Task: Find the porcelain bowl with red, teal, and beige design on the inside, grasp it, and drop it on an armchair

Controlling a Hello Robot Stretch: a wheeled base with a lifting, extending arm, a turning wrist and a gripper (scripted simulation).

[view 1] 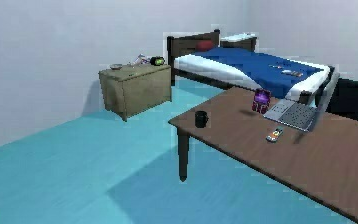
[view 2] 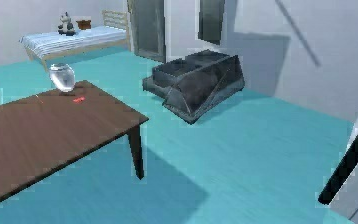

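Brown table in foreground, bearing black mug and laptop; blue bed beyond. Dark padded seat near table. Location of bowl and state of end effector: cannot tell.

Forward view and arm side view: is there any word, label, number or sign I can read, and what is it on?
No text can be read anywhere.
On the laptop on the brown table: any marks are too small to read.
On the small red thing on the tabletop in the arm side view: too small to read.
On the blue bedcover: pale specks, too blurred to tell if print.
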